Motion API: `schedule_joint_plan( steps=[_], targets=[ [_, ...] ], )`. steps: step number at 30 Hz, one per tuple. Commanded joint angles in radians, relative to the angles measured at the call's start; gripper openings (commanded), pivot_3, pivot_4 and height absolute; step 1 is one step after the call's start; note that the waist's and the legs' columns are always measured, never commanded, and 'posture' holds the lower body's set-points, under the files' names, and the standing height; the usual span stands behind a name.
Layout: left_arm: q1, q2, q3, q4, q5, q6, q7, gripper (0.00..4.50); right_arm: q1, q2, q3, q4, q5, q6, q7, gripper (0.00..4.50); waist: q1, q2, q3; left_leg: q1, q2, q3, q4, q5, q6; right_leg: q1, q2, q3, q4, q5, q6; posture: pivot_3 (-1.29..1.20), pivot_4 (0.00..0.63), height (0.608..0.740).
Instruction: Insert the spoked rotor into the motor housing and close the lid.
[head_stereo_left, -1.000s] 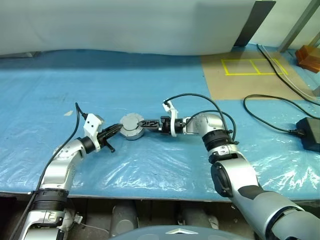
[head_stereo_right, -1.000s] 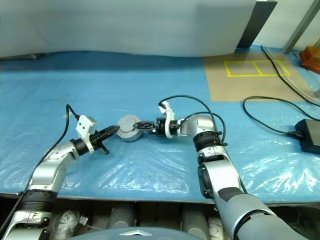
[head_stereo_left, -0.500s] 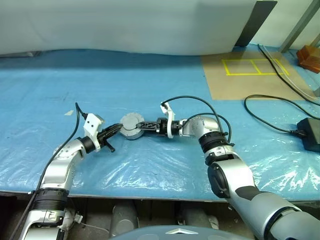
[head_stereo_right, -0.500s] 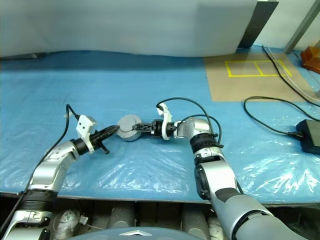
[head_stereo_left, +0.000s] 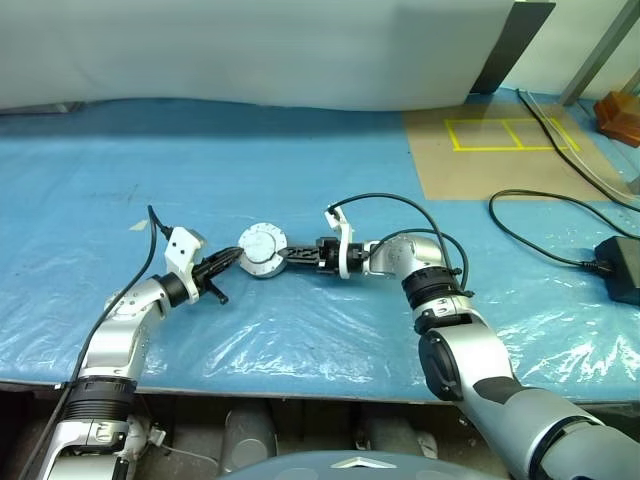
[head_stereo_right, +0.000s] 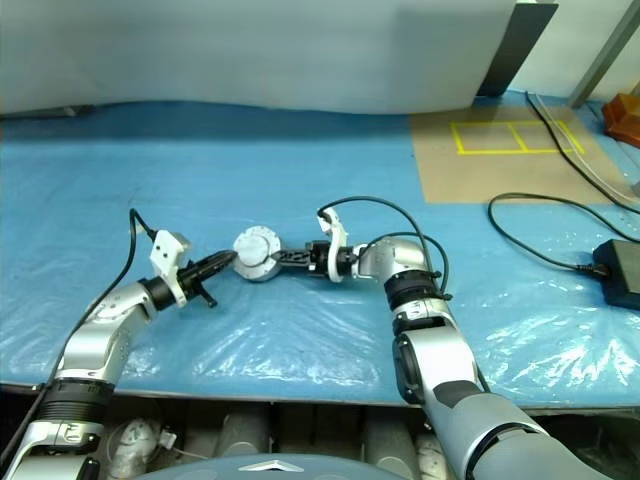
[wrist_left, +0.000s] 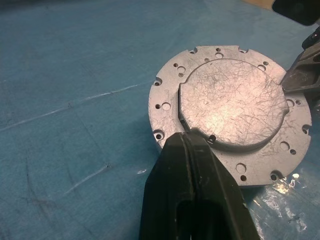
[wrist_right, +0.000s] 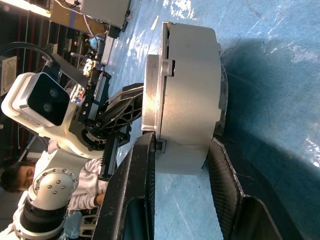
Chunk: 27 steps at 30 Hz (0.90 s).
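The motor housing (head_stereo_left: 264, 250) sits on the blue plastic sheet (head_stereo_left: 300, 340) mid-table, between the two arms, w/ the lid (wrist_left: 233, 103) already seated on top. The spoked rotor can't be seen, presumably shut inside. So the job looks near its end: seating and squaring the lid.

Left gripper (head_stereo_left: 232, 259): fingers together, nothing between them, tip pressed against the housing's near rim, by the step of the lid's raised centre. Right gripper (head_stereo_left: 290, 258): comes in level from the other side, fingers (wrist_right: 134, 170) straddling the stack top and bottom — the top one touches the flange edge, the bottom one bears on the underside, so it reads as a firm clamp.

To do it well: keep the left tip as a backstop so the stack doesn't slide on the slick sheet, squeeze straight across lid and body, no twist. Watch the seam in the right wrist view — the thin dark line between flange and body should stay even all round. A wedge-shaped gap means the lid is cocked.

Materials:
- lid: bare scuffed metal, flat round flange ringed w/ small holes, raised centre w/ flat-cut sides
- body: smooth matte silver drum, hard, prob. slippery under the black fingers
- sheet: glossy, wrinkled, gives little grip
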Motion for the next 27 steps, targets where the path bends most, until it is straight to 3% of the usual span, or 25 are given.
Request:
schedule_joint_plan(
  steps=[1,4,8,13,19,22,27],
  targets=[
    [0.023,-0.001,0.019,-0.085,-0.07,0.061,-0.023,0.0,-0.014,0.032,-0.007,-0.034,0.039,0.003,0.008,1.11,-0.001,0.0,0.0,0.0,0.0,0.0,0.0,0.0,0.0,0.0,0.0,0.0,0.0,0.0,0.0,0.0,0.15,0.74],
    [-0.007,-0.005,0.117,-0.248,-0.263,0.186,-0.007,0.0,-0.011,0.031,-0.014,-0.012,0.025,-0.008,-0.014,1.11,-0.001,-0.003,0.003,-0.002,0.0,0.0,0.0,0.0,0.0,-0.003,0.0,0.0,0.0,0.0,0.0,0.0,0.15,0.74],
    [-0.063,0.02,0.196,-0.321,-0.371,0.271,0.036,0.0,-0.019,0.028,-0.046,0.022,0.031,-0.015,-0.031,1.11,-0.001,-0.004,0.003,-0.006,0.001,0.0,0.001,0.0,0.0,-0.006,0.001,-0.001,0.002,0.002,0.002,0.0,0.15,0.74],
    [-0.036,0.046,0.255,-0.277,-0.405,0.323,0.053,0.0,-0.037,0.031,-0.087,0.028,0.086,0.051,-0.019,1.11,-0.005,-0.004,0.003,-0.006,0.001,0.0,0.001,-0.001,-0.003,-0.007,0.002,0.0,0.002,0.003,0.004,0.0,0.15,0.74],
    [-0.027,0.018,0.393,-0.173,-0.563,0.432,0.116,0.0,-0.06,0.027,-0.181,-0.043,0.227,0.213,0.017,1.11,0.002,-0.008,0.006,-0.014,0.002,-0.002,0.002,-0.002,-0.004,-0.013,0.004,-0.002,0.003,0.003,0.004,0.0,0.15,0.74],
    [0.006,0.012,0.437,-0.167,-0.597,0.44,0.117,0.6,-0.051,0.023,-0.198,-0.105,0.267,0.255,0.007,1.11,0.003,-0.01,0.006,-0.016,0.002,-0.003,0.005,-0.002,-0.004,-0.014,0.004,-0.003,0.003,0.003,0.004,0.0,0.15,0.74],
    [0.073,-0.018,0.483,-0.181,-0.696,0.499,0.124,2.31,-0.031,0.024,-0.197,-0.206,0.296,0.261,-0.011,1.11,0.005,-0.011,0.007,-0.016,0.003,-0.003,0.005,-0.002,-0.004,-0.014,0.004,-0.003,0.005,0.003,0.004,0.0,0.15,0.74]
  ],
)
